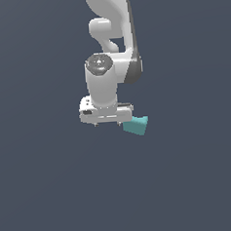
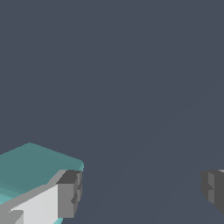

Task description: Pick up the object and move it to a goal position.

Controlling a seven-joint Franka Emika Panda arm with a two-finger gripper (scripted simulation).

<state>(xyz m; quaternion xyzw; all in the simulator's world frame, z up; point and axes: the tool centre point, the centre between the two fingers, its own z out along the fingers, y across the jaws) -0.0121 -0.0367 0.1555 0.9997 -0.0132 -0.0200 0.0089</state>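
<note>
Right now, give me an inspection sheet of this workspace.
Surface: plain dark grey floor, unmarked.
Job's things: teal block beside the claw, on the exterior view's right; in the wrist view it lies outside the fingers, one finger over its edge, not between them.
Clutter: nothing seen.
Claw: open wide, gap empty, holding nothing.
Cables: nothing seen.
Surroundings: white arm above; no goal marker seen.
</note>
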